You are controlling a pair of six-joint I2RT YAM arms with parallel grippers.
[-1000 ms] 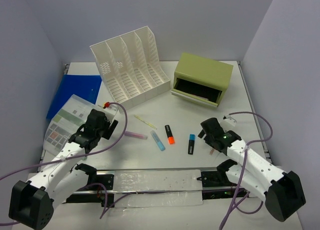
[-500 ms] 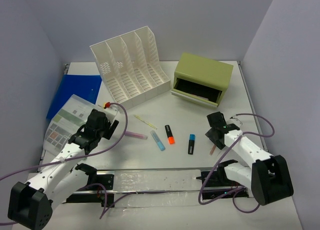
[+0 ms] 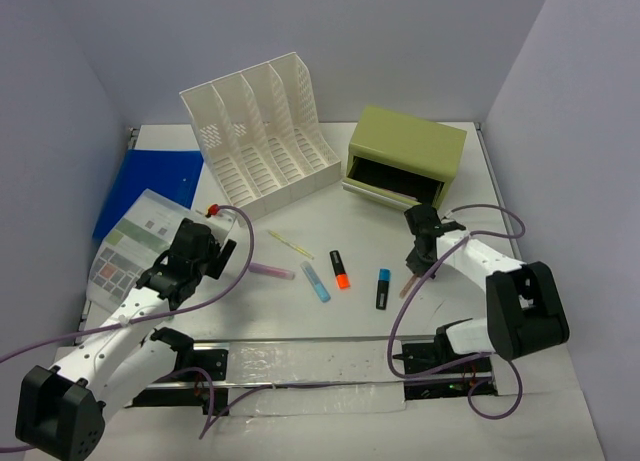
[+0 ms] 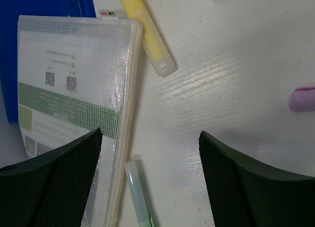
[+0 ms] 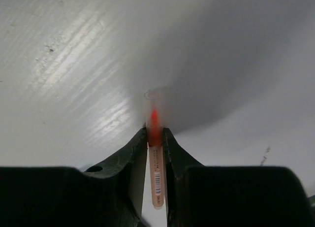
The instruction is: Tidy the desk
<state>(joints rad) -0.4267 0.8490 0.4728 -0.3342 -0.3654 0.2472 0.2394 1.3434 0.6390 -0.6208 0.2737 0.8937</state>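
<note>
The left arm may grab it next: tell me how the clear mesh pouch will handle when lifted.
The mesh pouch looks like thin soft plastic, so it would probably sag from a one-edge grip. It lies flat on the desk, so getting a finger under its edge may be hard. Only a printed sheet shows inside, so it seems light.

White desk (image 3: 335,213), pretty cluttered. Upper left of centre there's a white slotted rack (image 3: 262,131), and to its right an olive drawer box (image 3: 405,156) with the drawer pulled out a bit. Far left edge has a blue folder (image 3: 150,186), and a mesh pouch (image 3: 130,243) sits just below it, overlapping its corner. A yellow highlighter (image 4: 146,32) lies right beside the pouch's edge. Middle of the frame is a loose row: thin yellow pen (image 3: 290,245), pink marker (image 3: 270,269), light blue highlighter (image 3: 316,281), orange highlighter (image 3: 341,268), and a black one with a blue end (image 3: 383,288), none of them touching.
</note>
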